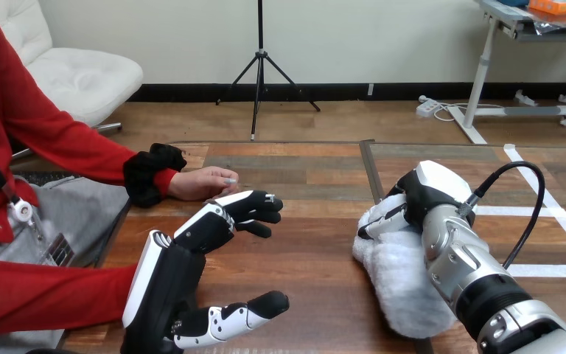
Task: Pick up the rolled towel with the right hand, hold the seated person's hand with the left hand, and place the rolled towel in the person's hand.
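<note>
One person's hand (203, 183) lies at the left of the desk (309, 243), loosely closed and resting on the wood, holding nothing. Just in front of it is the left robot hand (163, 284), one of two. It is set on edge and spread wide, with its fingers (254, 208) reaching out to the right and its thumb well apart below. It grips nothing, and whether its fingertips touch the person's hand I cannot tell. To the right lies the one rolled towel (402, 284), white and fluffy, resting on the desk. The right robot hand (424, 193) sits on the towel's far end, its fingers curled round the roll. The desk is dark and pale wooden planks.
</note>
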Action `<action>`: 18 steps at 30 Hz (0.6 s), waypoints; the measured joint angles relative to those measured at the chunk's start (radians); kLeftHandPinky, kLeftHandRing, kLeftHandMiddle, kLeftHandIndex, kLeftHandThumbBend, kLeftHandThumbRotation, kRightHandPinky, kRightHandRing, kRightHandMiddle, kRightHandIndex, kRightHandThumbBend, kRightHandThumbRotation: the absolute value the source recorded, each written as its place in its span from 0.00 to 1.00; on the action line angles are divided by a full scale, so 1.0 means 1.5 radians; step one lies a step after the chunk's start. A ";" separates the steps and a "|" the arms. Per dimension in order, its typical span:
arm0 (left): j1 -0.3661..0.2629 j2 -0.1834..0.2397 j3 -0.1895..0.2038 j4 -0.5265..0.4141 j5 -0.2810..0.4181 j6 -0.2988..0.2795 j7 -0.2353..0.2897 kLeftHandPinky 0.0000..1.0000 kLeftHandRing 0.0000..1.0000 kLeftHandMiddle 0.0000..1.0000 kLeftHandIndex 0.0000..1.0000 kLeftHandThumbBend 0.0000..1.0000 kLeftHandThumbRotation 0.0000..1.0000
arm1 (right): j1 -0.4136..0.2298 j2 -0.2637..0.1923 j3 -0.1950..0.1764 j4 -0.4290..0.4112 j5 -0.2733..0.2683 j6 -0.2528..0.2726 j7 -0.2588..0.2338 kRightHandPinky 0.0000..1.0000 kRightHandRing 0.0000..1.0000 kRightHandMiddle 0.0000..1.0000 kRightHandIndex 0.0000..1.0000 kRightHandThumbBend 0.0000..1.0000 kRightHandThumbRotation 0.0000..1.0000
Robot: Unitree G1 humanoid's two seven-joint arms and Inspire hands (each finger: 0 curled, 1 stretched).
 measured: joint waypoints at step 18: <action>0.000 -0.002 0.008 0.002 0.024 0.000 0.009 0.62 0.70 0.74 0.74 0.78 0.44 | 0.033 -0.028 0.000 -0.094 -0.014 0.025 0.021 0.24 0.35 0.44 0.46 0.84 0.00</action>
